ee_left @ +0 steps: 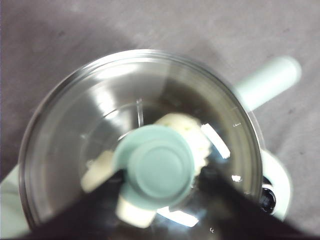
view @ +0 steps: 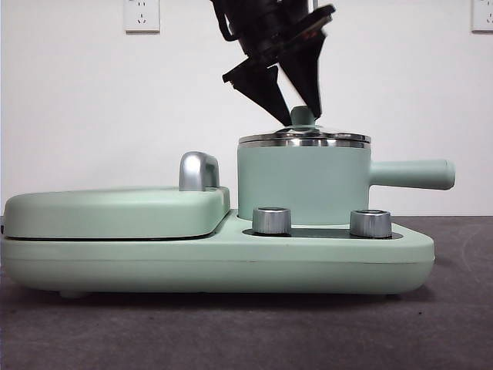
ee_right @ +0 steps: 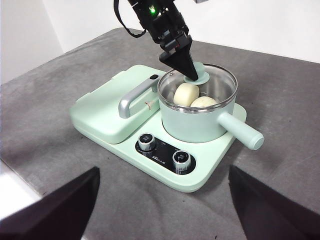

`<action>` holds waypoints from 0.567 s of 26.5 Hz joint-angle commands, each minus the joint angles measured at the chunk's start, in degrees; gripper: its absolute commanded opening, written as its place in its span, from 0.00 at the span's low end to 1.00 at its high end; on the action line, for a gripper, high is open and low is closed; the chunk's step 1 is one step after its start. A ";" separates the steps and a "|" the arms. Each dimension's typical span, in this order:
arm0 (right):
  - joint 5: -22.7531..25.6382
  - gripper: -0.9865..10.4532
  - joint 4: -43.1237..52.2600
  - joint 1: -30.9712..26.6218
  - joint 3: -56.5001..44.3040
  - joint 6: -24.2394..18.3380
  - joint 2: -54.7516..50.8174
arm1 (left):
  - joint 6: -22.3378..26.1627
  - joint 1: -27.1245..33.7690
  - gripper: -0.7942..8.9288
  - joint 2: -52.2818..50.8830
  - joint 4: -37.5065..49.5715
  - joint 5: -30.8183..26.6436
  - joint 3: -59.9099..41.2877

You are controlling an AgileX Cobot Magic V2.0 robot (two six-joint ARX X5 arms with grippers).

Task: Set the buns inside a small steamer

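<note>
Your left gripper (view: 295, 116) has its jaws partly open around the green knob (ee_left: 159, 167) of the glass lid (ee_right: 198, 80), which sits on the small steamer (view: 302, 185). Both buns (ee_right: 186, 94) lie inside it. Your right gripper (ee_right: 162, 200) hangs wide apart, holding nothing, well back. The cooker base (view: 231, 258) rests on a grey table (ee_right: 45, 120) before a white wall (view: 92, 100) with sockets (view: 142, 14).

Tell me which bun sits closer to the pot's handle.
The flatter, paler bun; the rounder cream bun lies on the griddle side, away from the handle.
</note>
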 commanded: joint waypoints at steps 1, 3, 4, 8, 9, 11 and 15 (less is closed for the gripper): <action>0.04 0.44 0.57 0.28 0.42 0.70 0.04 | -1.92 -0.20 0.54 0.31 -0.79 0.13 0.98; 0.02 0.44 0.55 0.28 0.42 0.72 0.04 | -2.49 -0.17 0.58 -1.81 -2.01 0.11 0.98; 0.02 0.44 0.55 0.28 0.42 0.70 0.04 | -2.54 -0.09 0.59 -3.10 -3.32 0.13 0.98; 0.02 0.44 0.55 0.28 0.42 0.72 0.04 | -4.57 0.24 0.59 -9.92 -10.47 0.11 0.94; 0.00 0.44 0.55 0.28 0.42 0.72 0.04 | -5.33 0.24 0.59 -12.11 -11.76 0.13 0.90; -0.09 0.44 0.57 0.28 0.42 0.70 0.07 | -6.40 0.28 0.59 -17.20 -12.76 0.13 -0.31; -2.19 0.44 0.61 0.28 0.42 0.70 0.11 | -6.49 0.26 0.59 -30.10 -12.48 0.13 -10.86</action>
